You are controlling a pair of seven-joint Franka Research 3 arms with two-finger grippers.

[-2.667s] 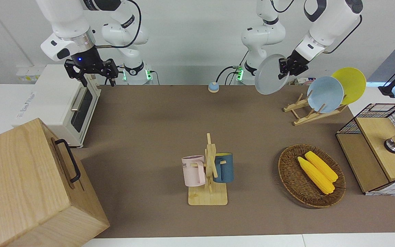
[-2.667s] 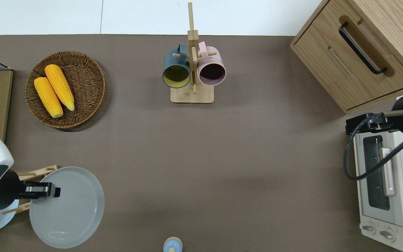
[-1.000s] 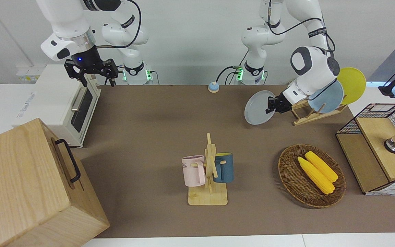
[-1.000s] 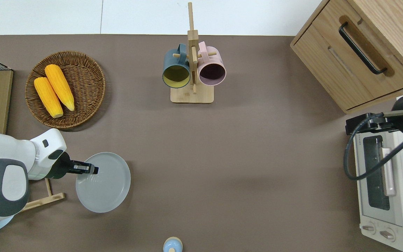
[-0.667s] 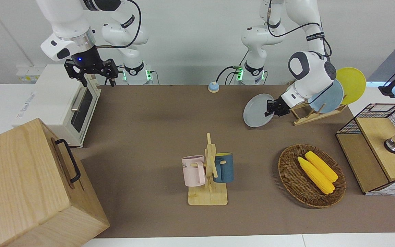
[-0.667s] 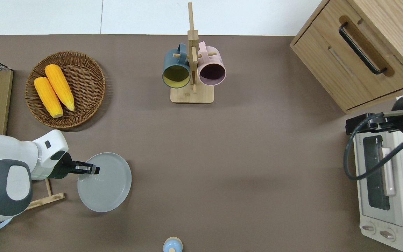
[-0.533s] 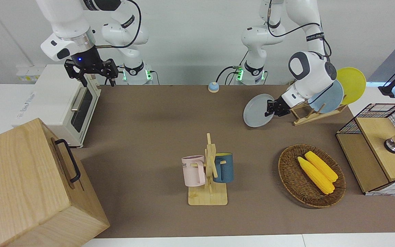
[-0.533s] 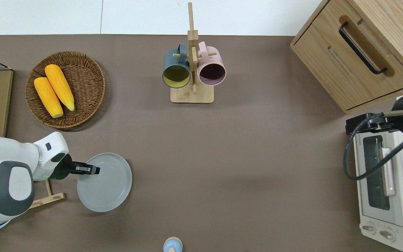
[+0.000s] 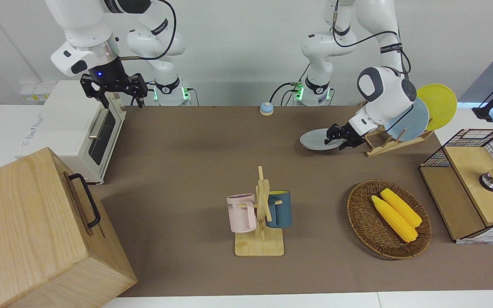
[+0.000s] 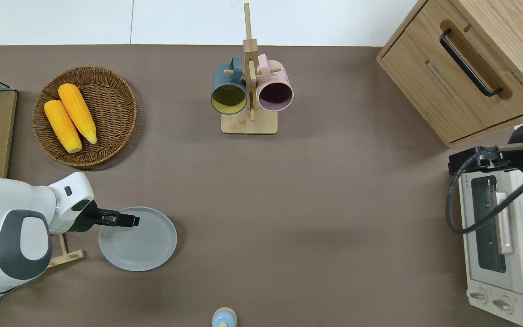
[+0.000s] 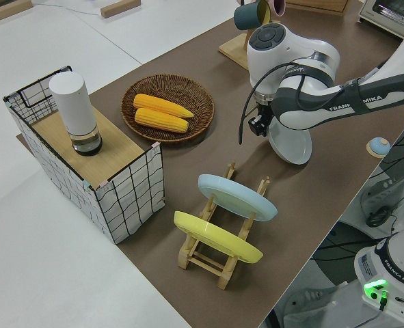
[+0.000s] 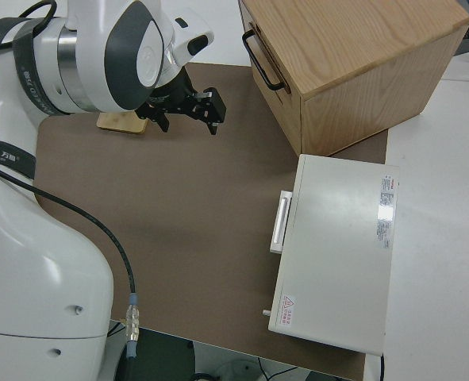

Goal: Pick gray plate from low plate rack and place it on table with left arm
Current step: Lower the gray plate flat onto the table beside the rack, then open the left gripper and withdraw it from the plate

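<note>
i am letting go of the rim of the gray plate with my left gripper, low and left in the overhead frame, beside the low plate rack. it is looking stiff, slick and breakable. the front view is showing it nearly flat on the table; my right arm is parked.

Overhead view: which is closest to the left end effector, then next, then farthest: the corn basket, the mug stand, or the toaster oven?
From the left end effector, at the gray plate's rim:
1. Corn basket, at the left arm's end, farther from the robots.
2. Mug stand, mid-table, farther from the robots.
3. Toaster oven, at the right arm's end.
</note>
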